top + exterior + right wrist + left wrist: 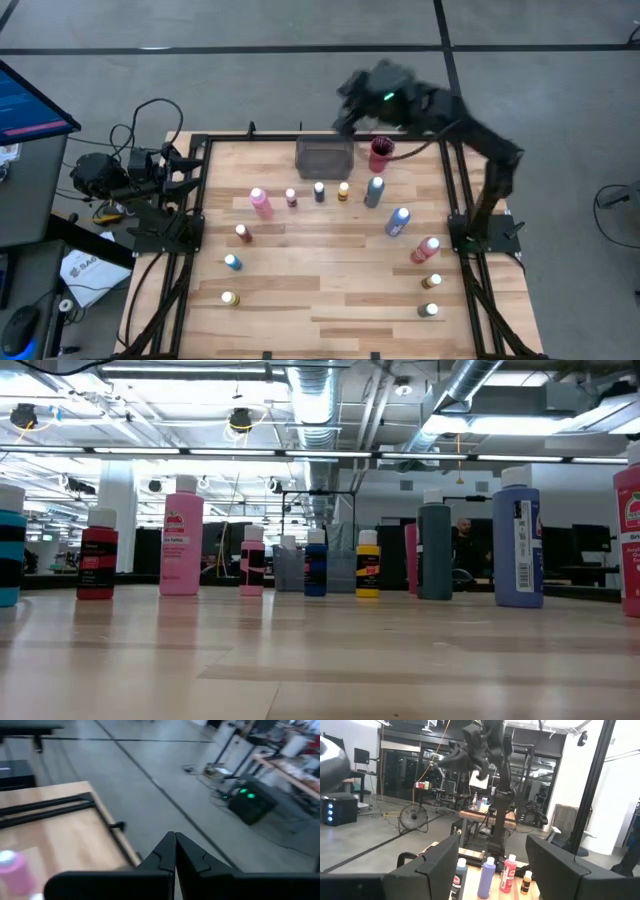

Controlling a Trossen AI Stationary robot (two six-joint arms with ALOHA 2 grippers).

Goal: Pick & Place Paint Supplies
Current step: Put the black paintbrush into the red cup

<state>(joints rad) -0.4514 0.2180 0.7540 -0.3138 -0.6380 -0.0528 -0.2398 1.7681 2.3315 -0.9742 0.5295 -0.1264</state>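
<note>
The right gripper (175, 851) is clenched, its two dark fingertips pressed together with nothing between them. Only the right wrist view shows this; it hangs past the far edge of the table (330, 290), over grey floor. From above, the right arm (470, 130) reaches from its base at the right edge up and leftward, its wrist above the far rim near the grey tray (323, 157) and the red cup (381, 155).

The left gripper (492, 860) is released, its fingers (437, 862) standing wide apart and holding nothing. The left arm (140, 175) sits folded at the table's left edge.

The paint bottles (318, 192) stand upright, caps up, long axes vertical. The high view shows them spread over the table: a row just near of the tray, a tall pink bottle (260, 202) at its left end, others along the right and near-left. The low view lines them up side-on, where the blue bottle (518, 540) shows its label.
</note>
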